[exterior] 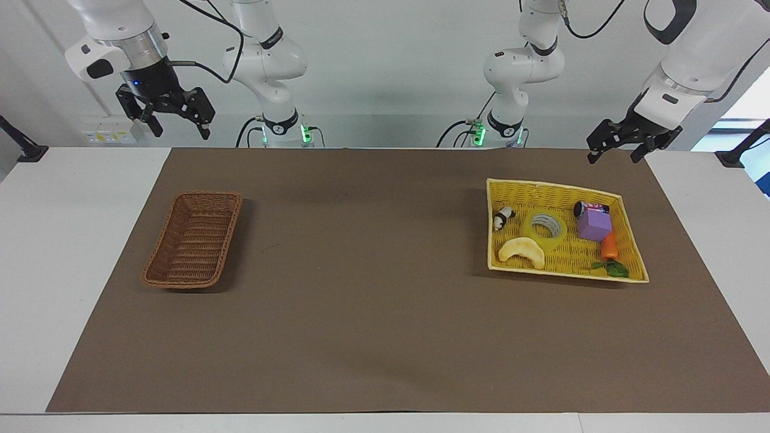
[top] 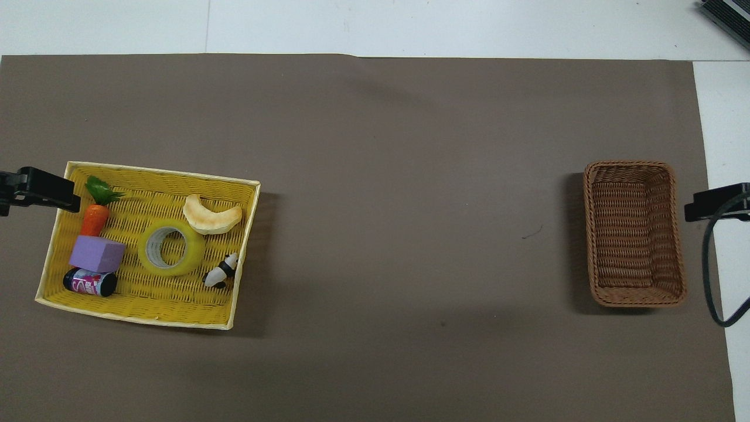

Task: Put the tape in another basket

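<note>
The tape (exterior: 545,228) is a yellow translucent ring lying flat in the yellow woven basket (exterior: 544,187), in the middle of it. It also shows in the overhead view (top: 171,249). The brown wicker basket (exterior: 194,239) stands empty toward the right arm's end of the table, and shows in the overhead view too (top: 634,232). My left gripper (exterior: 613,156) hangs open and empty in the air over the mat's edge beside the yellow basket. My right gripper (exterior: 178,130) hangs open and empty, high over the table's edge by the brown basket.
In the yellow basket with the tape lie a pale crescent piece (exterior: 522,251), a small panda figure (exterior: 503,217), a purple block (exterior: 594,223), a dark can (exterior: 585,208) and a toy carrot (exterior: 610,249). A brown mat (exterior: 373,288) covers the table.
</note>
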`<action>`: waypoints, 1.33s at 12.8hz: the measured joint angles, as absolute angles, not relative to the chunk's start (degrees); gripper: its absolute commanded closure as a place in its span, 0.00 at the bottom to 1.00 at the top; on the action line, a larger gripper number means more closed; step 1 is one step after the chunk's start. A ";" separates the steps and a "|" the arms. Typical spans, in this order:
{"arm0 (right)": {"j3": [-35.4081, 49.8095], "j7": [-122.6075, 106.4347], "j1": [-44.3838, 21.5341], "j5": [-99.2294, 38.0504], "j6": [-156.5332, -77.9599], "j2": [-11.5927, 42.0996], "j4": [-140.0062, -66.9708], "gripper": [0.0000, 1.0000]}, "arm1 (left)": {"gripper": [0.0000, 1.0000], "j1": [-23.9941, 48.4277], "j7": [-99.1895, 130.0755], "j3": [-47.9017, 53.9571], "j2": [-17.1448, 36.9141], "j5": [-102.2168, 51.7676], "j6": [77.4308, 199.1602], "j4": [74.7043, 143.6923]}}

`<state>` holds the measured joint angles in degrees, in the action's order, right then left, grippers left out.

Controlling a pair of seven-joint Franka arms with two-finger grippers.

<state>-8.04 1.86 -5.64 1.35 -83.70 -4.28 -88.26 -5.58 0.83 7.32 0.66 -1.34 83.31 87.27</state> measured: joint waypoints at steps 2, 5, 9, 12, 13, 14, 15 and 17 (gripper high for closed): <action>-8.04 1.86 -5.64 1.35 -83.70 -4.28 -88.26 0.00 | 0.00 -5.58 0.83 7.32 0.66 -1.34 83.30 87.36; -8.04 1.86 -5.64 1.35 -83.70 -4.28 -88.26 0.00 | 0.00 -5.58 0.83 7.32 0.64 -1.34 83.29 87.55; -8.05 1.86 -5.64 1.35 -83.70 -4.28 -88.26 0.00 | 0.00 -5.56 0.83 7.48 0.60 -1.34 83.28 88.02; -8.05 1.86 -5.64 1.35 -83.70 -4.28 -88.26 0.00 | 0.00 -5.54 0.83 7.53 0.42 -1.34 83.28 88.30; -8.05 1.86 -5.64 1.35 -83.70 -4.28 -88.26 0.00 | 0.00 -5.54 0.83 7.53 0.30 -1.34 83.29 88.48; -8.05 1.86 -5.64 1.35 -83.70 -4.28 -88.26 0.00 | 0.00 -5.54 0.83 7.53 0.13 -1.34 83.32 88.81; -8.05 1.86 -5.64 1.35 -83.70 -4.28 -88.26 0.00 | 0.00 -5.54 0.83 7.53 -0.02 -1.34 83.32 89.06; -8.05 1.86 -5.64 1.35 -83.70 -4.28 -88.26 0.00 | 0.00 -5.54 0.83 7.50 -0.20 -1.34 83.33 89.44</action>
<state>-8.05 1.86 -5.64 1.35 -83.70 -4.28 -88.26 -5.54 0.83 7.50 -0.20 -1.34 83.33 89.44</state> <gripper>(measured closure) 0.000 0.000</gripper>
